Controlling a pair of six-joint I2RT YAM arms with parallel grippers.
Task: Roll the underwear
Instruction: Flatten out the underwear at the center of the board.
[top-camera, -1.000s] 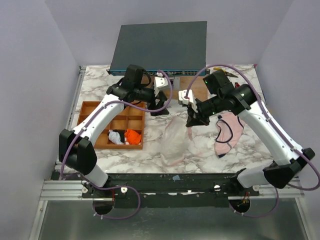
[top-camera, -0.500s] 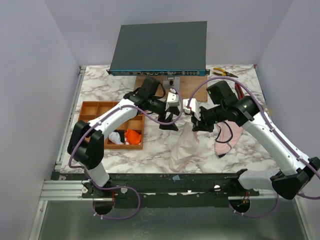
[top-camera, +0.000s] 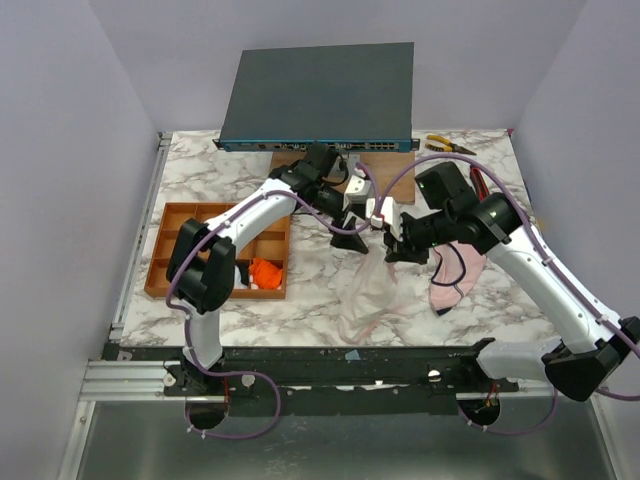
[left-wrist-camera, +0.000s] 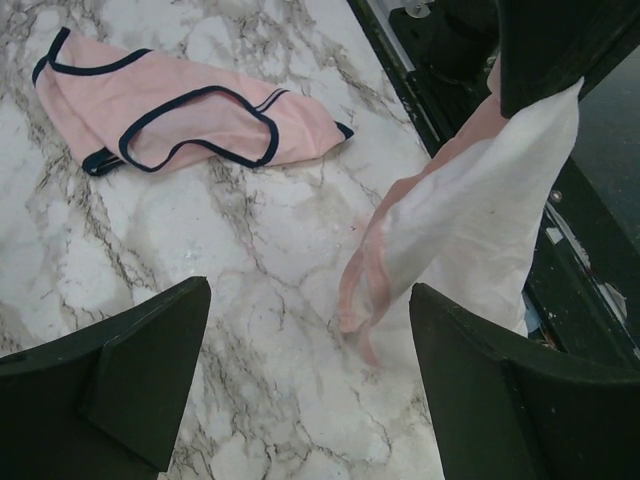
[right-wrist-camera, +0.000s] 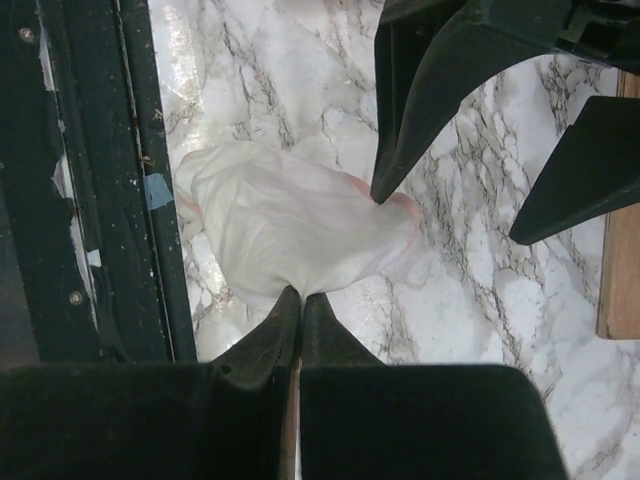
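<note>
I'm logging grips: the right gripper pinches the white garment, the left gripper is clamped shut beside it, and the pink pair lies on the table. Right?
No: the left gripper is wide open and empty, as the left wrist view shows. The right gripper does pinch the white garment, and the pink pair lies on the table.

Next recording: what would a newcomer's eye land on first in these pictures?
The right arm's fingers, pinched shut on a cream garment, hold it up at mid-table so that it drapes down onto the marble table. The left arm's fingers stand wide open right beside the hanging cloth. To the right, a pink pair with dark edging lies flat on the marble.
</note>
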